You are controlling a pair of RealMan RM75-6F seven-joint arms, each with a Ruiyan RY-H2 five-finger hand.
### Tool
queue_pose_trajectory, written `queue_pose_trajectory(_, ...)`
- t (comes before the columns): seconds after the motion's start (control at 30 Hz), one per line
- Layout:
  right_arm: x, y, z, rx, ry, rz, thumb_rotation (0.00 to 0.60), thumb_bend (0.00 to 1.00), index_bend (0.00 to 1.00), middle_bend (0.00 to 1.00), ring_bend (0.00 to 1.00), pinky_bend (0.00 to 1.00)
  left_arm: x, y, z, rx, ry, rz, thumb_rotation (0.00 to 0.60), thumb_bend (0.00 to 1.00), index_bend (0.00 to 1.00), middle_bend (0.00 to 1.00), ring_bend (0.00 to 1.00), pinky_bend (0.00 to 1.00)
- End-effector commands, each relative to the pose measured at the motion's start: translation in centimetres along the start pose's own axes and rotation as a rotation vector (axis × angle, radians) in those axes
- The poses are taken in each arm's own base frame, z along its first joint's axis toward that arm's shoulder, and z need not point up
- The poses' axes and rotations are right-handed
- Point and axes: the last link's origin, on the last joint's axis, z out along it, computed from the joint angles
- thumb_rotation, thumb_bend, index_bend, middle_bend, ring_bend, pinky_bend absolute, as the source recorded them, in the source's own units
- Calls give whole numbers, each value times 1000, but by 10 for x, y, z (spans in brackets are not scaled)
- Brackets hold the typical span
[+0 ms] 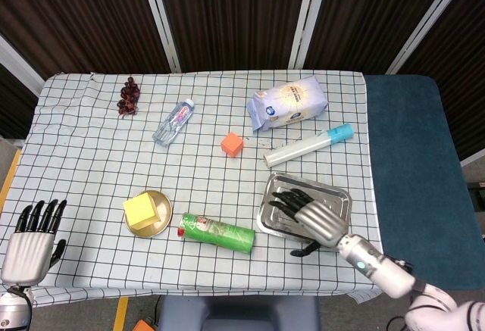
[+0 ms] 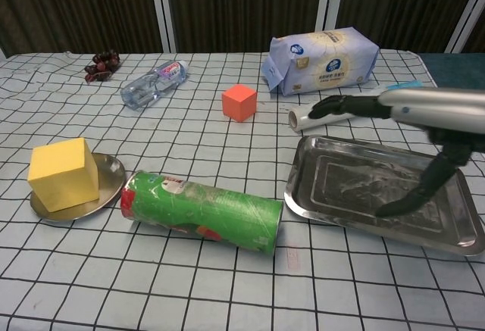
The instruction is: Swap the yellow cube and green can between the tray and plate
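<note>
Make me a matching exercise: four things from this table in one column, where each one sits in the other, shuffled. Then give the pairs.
1. yellow cube
2. green can
3. right hand
4. left hand

A. over the tray
B. over the table's near left corner
C. on the plate
D. lying on the cloth between plate and tray

Pairs: 1-C, 2-D, 3-A, 4-B

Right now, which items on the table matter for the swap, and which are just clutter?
Task items:
yellow cube on the plate
green can lying on the cloth
tray, right hand open over it

Clutter:
orange cube
water bottle
tissue pack
white roll
grapes
</note>
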Motion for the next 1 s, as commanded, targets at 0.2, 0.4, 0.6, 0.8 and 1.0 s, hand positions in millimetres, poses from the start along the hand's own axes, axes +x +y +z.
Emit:
queue_pose_trajectory(0.2, -24, -70, 87, 94, -118, 8, 600, 51, 112, 18, 13, 69, 2, 1, -2, -10, -17, -27, 600, 368, 98, 169, 106, 151)
queue_pose_trajectory(0.4, -40, -89, 116, 76, -123, -24, 600, 51, 146, 54, 40, 85, 3, 2, -4, -25, -23, -42, 600, 368, 100, 176, 106, 151)
queue_pose_trajectory(0.6, -53, -99, 146, 12, -79, -67, 600, 50, 231, 134, 100, 117, 4, 4, -5, -43, -34, -56, 600, 368, 115, 191, 108, 151)
queue_pose_trajectory(0.8, -62, -98, 167, -49, -28, -93, 600, 51, 314, 217, 177, 166, 5, 4, -6, -50, -33, -69, 600, 364, 117, 197, 111, 152)
queue_pose_trajectory(1.0, -64, -91, 178, -75, 31, -138, 600, 51, 517, 388, 375, 302, 6, 4, -7, -58, -36, -74, 600, 366, 119, 200, 112, 151)
